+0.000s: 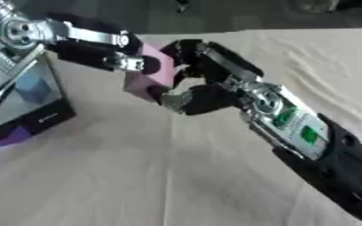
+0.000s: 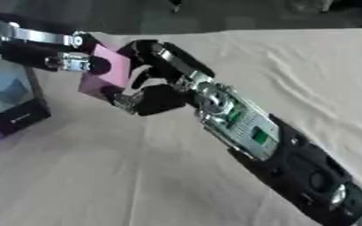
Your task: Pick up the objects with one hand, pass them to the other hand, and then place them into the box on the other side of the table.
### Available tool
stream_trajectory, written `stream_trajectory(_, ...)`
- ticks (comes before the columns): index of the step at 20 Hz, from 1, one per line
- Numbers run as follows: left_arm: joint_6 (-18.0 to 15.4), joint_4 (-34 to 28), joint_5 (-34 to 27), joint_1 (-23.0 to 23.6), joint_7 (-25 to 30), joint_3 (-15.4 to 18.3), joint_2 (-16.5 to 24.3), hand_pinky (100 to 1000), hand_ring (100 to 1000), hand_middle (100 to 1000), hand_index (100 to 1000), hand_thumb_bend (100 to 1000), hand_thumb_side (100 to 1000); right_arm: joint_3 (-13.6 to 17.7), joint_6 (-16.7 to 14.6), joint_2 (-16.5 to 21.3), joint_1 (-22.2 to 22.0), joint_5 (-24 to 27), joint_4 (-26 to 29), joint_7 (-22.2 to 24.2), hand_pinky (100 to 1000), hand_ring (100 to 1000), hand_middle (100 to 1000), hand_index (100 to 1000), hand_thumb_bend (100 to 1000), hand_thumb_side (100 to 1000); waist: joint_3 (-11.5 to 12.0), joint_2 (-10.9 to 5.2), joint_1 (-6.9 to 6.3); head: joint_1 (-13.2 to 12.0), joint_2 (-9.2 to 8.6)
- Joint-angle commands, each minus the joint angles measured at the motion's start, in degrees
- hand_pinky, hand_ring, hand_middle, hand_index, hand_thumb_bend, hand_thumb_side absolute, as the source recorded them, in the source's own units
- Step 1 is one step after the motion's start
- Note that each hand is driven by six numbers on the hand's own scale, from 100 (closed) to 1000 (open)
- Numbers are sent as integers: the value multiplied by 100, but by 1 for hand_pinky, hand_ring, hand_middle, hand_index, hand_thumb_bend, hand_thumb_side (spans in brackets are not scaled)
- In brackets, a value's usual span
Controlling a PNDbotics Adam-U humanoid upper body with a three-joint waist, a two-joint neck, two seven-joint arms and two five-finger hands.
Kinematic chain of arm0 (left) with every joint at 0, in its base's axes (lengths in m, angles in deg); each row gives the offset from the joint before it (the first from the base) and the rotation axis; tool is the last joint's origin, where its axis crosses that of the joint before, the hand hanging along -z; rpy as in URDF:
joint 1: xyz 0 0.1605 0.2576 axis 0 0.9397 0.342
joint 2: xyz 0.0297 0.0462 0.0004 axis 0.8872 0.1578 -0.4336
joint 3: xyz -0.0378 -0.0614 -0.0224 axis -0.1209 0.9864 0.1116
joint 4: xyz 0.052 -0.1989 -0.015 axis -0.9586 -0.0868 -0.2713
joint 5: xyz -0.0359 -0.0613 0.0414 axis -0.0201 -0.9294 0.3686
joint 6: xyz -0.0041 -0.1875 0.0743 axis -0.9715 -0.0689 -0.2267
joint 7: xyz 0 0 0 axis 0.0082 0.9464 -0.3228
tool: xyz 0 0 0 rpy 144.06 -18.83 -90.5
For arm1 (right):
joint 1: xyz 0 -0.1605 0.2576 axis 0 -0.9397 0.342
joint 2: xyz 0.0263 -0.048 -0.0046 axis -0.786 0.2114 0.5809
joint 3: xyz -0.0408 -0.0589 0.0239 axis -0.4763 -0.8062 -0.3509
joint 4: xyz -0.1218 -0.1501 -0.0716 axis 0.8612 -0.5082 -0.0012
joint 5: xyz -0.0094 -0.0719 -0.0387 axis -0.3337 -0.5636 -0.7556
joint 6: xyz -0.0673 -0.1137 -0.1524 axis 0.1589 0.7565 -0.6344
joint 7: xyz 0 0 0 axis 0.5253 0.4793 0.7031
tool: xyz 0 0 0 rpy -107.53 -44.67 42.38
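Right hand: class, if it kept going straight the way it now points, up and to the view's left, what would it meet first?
The pink block. The right hand already reaches it, fingers curled at its right side. Just beyond is the left hand, on the block's other side. Depth is hard to judge, so contact is likely, not certain.

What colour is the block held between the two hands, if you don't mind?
Pink; the block shows best in the left eye view.

Both hands are on the pink cube-shaped block point(image 1: 155, 73) mid-air. Left hand point(image 1: 111, 55) pinches it from the left, right hand point(image 1: 203, 84) curls round the right.
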State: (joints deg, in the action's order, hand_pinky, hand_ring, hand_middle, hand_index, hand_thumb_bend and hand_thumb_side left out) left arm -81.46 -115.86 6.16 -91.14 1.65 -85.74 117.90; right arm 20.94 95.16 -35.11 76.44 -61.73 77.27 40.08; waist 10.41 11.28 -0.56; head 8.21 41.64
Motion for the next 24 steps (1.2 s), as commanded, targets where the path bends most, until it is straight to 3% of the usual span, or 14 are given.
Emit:
stream_trajectory(1,-27,-190,-153,-81,52,-136,-45,1000,937,751,819,192,1000,220,72,127,95,21,-77,-35,580,721,469,410,250,100,-3,-4,46,16,-70)
stream_trajectory(8,-157,-367,31,-102,52,6,32,1000,946,759,847,259,995,241,5,117,28,262,-131,288,577,722,467,409,247,100,4,30,49,78,-145)
stream_trajectory(12,-268,-586,253,-104,52,137,135,1000,947,760,851,274,927,343,-123,112,-25,458,-183,537,575,722,467,410,236,100,6,41,41,99,-193)
stream_trajectory(19,-208,-850,212,-83,52,276,313,1000,941,751,846,106,715,490,-331,165,-54,355,-81,631,577,723,467,411,217,100,21,35,13,115,-206)
stream_trajectory(24,26,-939,103,-79,52,336,339,1000,939,749,849,100,672,548,-371,170,-66,259,-48,660,574,723,466,411,209,100,19,37,12,126,-192)
